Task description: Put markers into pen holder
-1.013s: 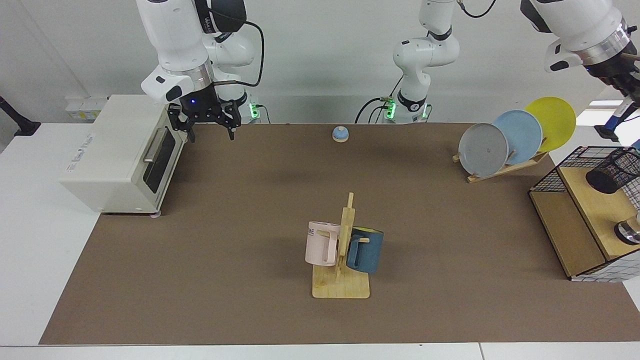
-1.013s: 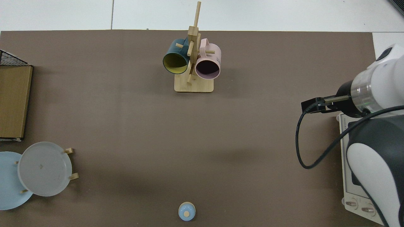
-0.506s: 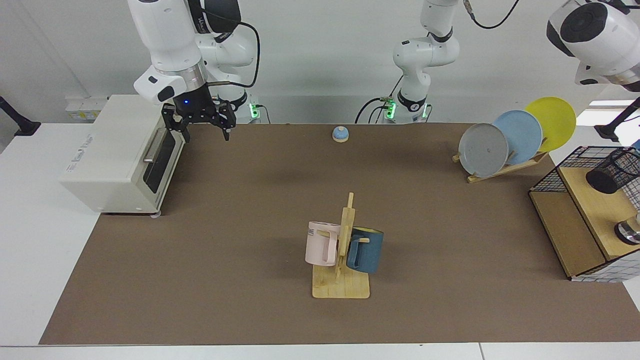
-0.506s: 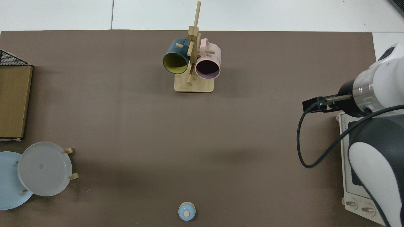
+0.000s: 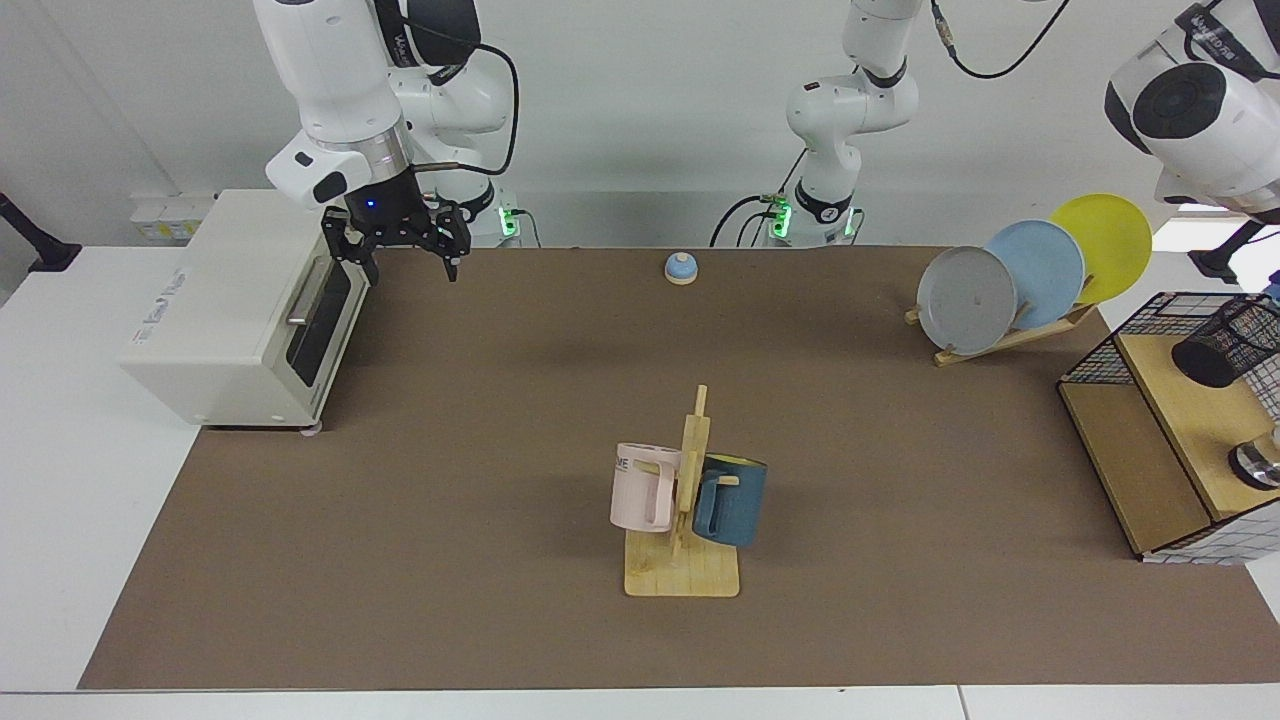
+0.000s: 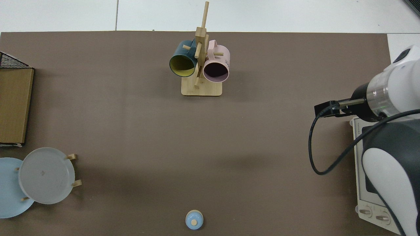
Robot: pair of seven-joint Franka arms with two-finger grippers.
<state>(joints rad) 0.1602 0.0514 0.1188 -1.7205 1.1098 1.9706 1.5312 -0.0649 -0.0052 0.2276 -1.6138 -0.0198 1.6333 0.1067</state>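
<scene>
Two grippers are mine, but only one shows. My right gripper [image 5: 400, 250] hangs with fingers spread and empty just beside the white toaster oven [image 5: 235, 305], above the brown mat's [image 5: 500, 400] far corner. The pen holder [image 5: 1228, 343] sits tilted on the wooden shelf [image 5: 1165, 440] at the opposite end of the table, well apart from that gripper. My left gripper is out of frame; only its arm [image 5: 1200, 100] shows, above the shelf. I see no marker.
</scene>
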